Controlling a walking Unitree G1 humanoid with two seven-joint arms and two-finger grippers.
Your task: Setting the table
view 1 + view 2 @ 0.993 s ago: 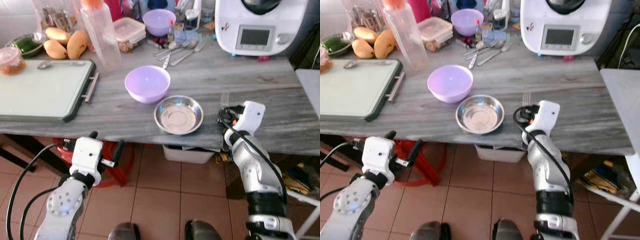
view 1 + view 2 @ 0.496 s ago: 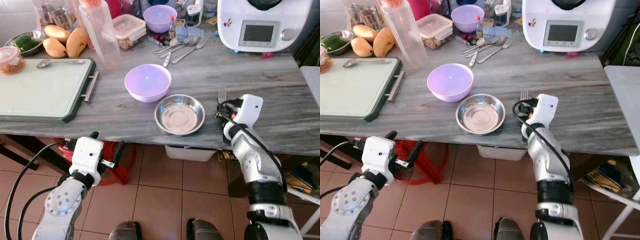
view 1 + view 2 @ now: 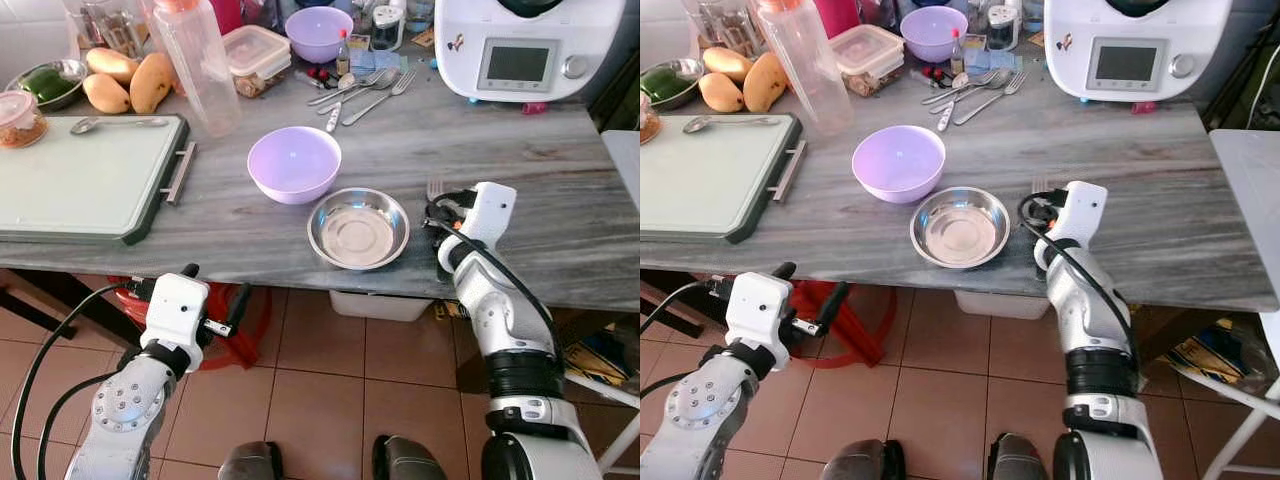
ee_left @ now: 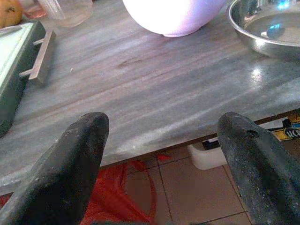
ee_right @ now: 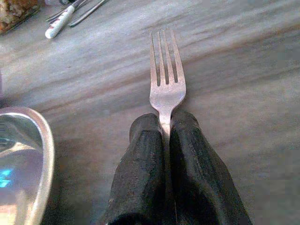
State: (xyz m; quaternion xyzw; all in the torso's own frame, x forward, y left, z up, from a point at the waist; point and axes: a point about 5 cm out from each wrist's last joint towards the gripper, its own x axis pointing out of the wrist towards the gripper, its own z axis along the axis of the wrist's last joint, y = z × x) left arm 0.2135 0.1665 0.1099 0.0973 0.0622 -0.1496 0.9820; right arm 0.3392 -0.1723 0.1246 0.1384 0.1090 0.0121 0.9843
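Nearest the camera, the left gripper [image 3: 212, 300] hangs just in front of the front edge of the grey wood-grain table [image 3: 560, 230], over the tiled floor [image 3: 320, 390]; its wrist view shows the two black fingers [image 4: 70, 164] spread wide with nothing between them.

On the table's near right, the right gripper [image 5: 165, 123] has its fingers pressed together on the handle of a fork [image 5: 165, 77]. The handle is hidden between the pads, and only the neck and tines stick out, low over the tabletop; whether the fork touches the surface cannot be told. In the head views the wrist housing covers most of the fork, leaving just the tine tips visible.

Just to the left of that gripper sits a shallow steel bowl [image 3: 358, 228], and just beyond it a lilac bowl [image 3: 294, 164].

Further left lies a pale cutting board [image 3: 85, 180] with a spoon [image 3: 120, 124] on its far edge.

Beyond stand a clear plastic bottle [image 3: 197, 65], mangoes [image 3: 128, 84], loose cutlery [image 3: 362, 92], a second lilac bowl [image 3: 318, 31] and a white kitchen machine [image 3: 520, 48], its top cut off by the frame.
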